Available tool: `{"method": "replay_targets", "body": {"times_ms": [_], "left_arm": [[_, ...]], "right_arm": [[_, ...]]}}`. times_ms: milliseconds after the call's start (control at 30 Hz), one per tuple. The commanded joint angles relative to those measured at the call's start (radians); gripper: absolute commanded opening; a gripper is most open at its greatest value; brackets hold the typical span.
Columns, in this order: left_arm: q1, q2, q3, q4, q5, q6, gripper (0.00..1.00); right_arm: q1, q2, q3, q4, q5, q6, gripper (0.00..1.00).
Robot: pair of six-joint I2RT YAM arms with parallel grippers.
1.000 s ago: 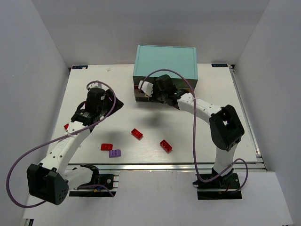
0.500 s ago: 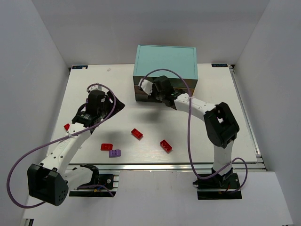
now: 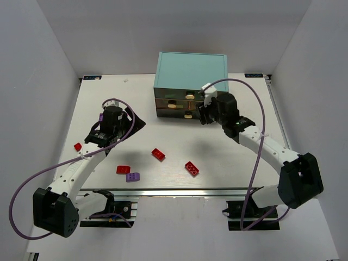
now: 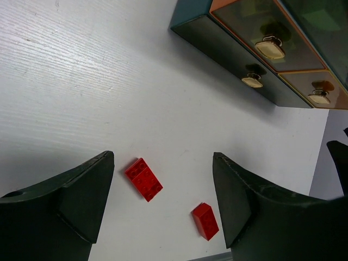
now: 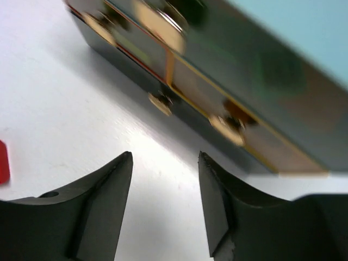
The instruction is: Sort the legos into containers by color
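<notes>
Our left fingers [image 4: 81,196] stand spread and empty above the counter [image 3: 228,157], with a red lego [image 4: 143,178] and a second red lego [image 4: 205,220] lying below them. Our right fingers [image 5: 98,201] are parted too, holding nothing, just in front of the shut drawers [image 5: 198,89] of the teal-topped cabinet [image 3: 190,68]. A purple lego [image 3: 132,176] lies near the front edge, touching a third red lego [image 3: 123,169].

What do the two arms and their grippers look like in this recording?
The left arm and right arm have white links and black joints, each with a looping purple cable. The left gripper and right gripper have dark, wedge-shaped fingers.
</notes>
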Motion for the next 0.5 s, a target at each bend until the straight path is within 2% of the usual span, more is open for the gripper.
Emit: {"method": "replay_targets", "body": {"times_ms": [0,33,200,367,467], "left_arm": [[0.002,0.002,-0.013,0.020,0.022,0.007,0.83],[0.002,0.006,-0.010,0.017,0.022,0.007,0.83],[0.002,0.009,-0.010,0.012,0.022,0.012,0.83],[0.002,0.051,-0.014,0.012,0.102,0.040,0.84],[0.002,0.054,-0.024,0.023,0.137,0.041,0.84]], "right_arm": [[-0.060,-0.019,-0.049,0.008,0.024,0.300,0.58],[-0.068,-0.016,-0.049,0.011,0.024,0.334,0.65],[-0.111,0.016,-0.028,0.019,0.091,0.536,0.64],[-0.126,0.082,0.012,0.074,0.119,0.583,0.66],[-0.129,0.149,0.070,0.051,0.143,0.614,0.68]]}}
